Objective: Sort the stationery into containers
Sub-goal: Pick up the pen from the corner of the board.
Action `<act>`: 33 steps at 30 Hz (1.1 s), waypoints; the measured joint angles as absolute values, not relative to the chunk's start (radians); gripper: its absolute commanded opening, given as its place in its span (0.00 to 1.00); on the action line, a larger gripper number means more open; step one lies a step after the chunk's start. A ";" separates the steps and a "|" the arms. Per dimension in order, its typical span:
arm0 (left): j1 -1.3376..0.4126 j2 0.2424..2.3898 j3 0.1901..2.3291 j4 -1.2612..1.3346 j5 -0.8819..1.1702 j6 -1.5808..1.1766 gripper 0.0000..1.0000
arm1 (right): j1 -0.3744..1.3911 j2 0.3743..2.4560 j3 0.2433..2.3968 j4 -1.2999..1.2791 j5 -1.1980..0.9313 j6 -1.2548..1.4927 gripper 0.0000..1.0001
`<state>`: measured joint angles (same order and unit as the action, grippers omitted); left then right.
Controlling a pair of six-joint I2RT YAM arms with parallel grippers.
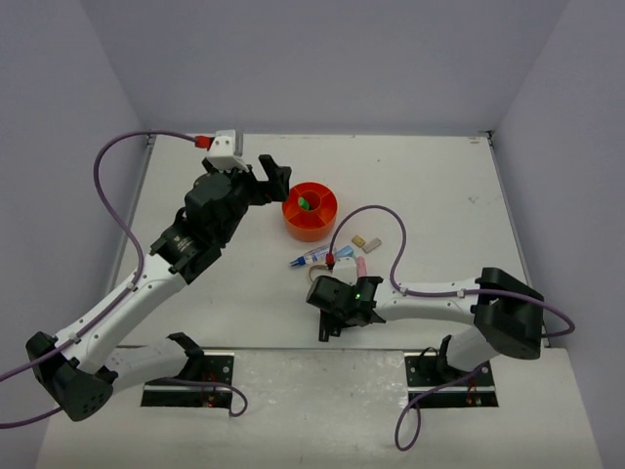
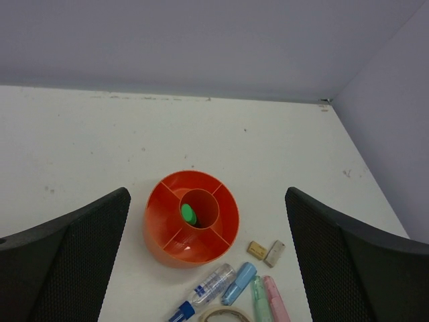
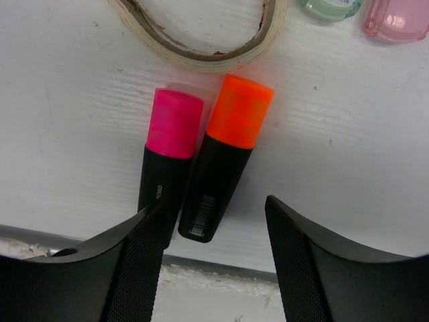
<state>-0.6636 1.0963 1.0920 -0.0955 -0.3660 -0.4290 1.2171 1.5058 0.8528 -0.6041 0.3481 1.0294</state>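
The right hand (image 3: 214,202) is held apart directly over the orange highlighter (image 3: 224,168), whose long axis is pointed straight ahead.

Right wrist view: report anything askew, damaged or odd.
Nothing looks spilled or broken. The pink highlighter and orange highlighter lie flat, close side by side, caps toward the roll of tape. The only oddity is a few small reddish specks on the tape.

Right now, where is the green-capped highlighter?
In the left wrist view, the green-capped highlighter sits in the centre cup of the orange organizer, just beyond the loose pastel markers.
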 measured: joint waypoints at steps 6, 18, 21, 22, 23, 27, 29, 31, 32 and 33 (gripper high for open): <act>-0.664 1.076 1.050 -0.143 -0.362 -0.431 1.00 | 1.217 1.544 0.853 -0.599 0.346 1.045 0.56; -0.664 1.086 1.033 -0.167 -0.339 -0.435 1.00 | 1.217 1.535 0.831 -0.584 0.346 1.071 0.47; -0.664 1.086 1.033 -0.170 -0.328 -0.436 1.00 | 1.217 1.561 0.831 -0.579 0.349 1.080 0.41; -0.664 1.086 1.033 -0.173 -0.325 -0.437 1.00 | 1.217 1.564 0.830 -0.575 0.349 1.082 0.37; -0.664 1.086 1.033 -0.177 -0.322 -0.437 1.00 | 1.217 1.564 0.830 -0.571 0.349 1.083 0.33; -0.664 1.086 1.033 -0.202 -0.305 -0.447 1.00 | 1.216 1.550 0.814 -0.557 0.350 1.105 0.16; -0.664 1.086 1.033 -0.210 -0.288 -0.453 1.00 | 1.216 1.530 0.796 -0.558 0.349 1.118 0.09; -0.664 1.086 1.033 -0.213 -0.259 -0.461 1.00 | 1.217 1.501 0.778 -0.578 0.349 1.132 0.01; -0.664 1.086 1.033 -0.213 -0.239 -0.467 1.00 | 1.217 1.481 0.771 -0.602 0.352 1.138 0.00; -0.664 1.086 1.033 -0.212 -0.213 -0.475 1.00 | 1.217 1.458 0.765 -0.628 0.358 1.144 0.00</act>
<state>-0.6636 1.0863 1.0328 -0.2118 -0.2131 -0.4750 1.2171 1.4582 0.7652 -0.6281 0.3577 1.1440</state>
